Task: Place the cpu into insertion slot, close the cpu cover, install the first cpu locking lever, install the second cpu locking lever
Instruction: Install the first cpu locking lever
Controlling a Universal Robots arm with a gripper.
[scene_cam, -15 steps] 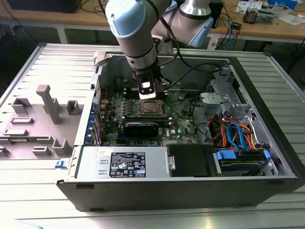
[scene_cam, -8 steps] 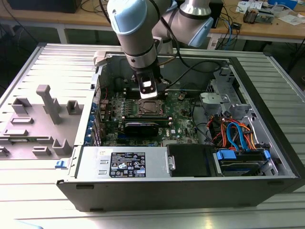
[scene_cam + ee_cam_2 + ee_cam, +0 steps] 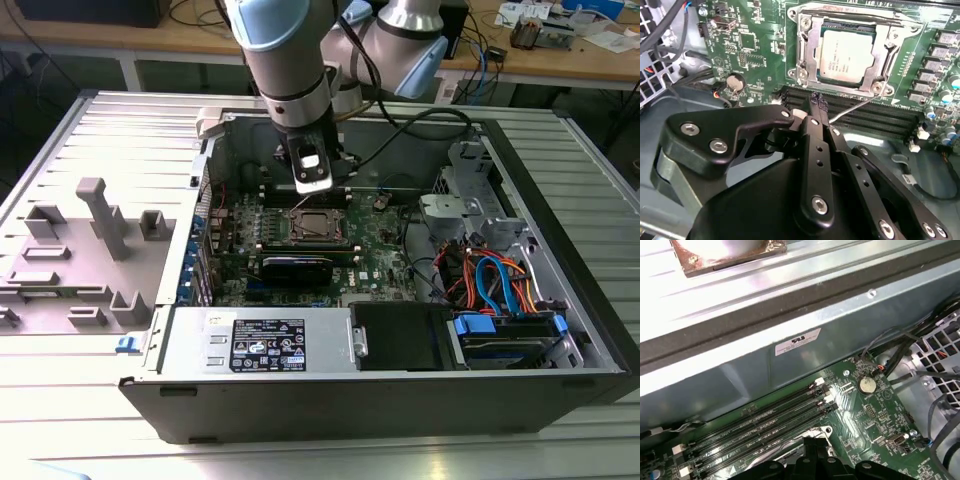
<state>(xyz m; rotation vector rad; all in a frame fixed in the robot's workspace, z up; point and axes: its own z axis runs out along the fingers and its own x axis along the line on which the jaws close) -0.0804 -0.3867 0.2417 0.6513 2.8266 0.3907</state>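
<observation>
The cpu (image 3: 846,52), a silver-grey square, lies in the insertion slot (image 3: 296,232) on the green motherboard. The cpu cover (image 3: 809,52), a metal frame with a window, lies flat over it. A thin metal locking lever (image 3: 855,106) sticks out at a slant from the socket's corner towards my fingers, standing free above the memory slots. My gripper (image 3: 817,101) hangs just beside the socket over those slots, shut, with the lever's end right next to its tips. I cannot tell whether they touch. In the exterior view the gripper (image 3: 310,185) hovers over the socket's far edge.
Long black memory slots (image 3: 875,112) run beside the socket. The case's grey wall (image 3: 790,325) rises close behind them. A coin battery (image 3: 866,385) and cables (image 3: 500,280) lie further along the board. A grey fixture plate (image 3: 90,250) lies outside the case at the exterior view's left.
</observation>
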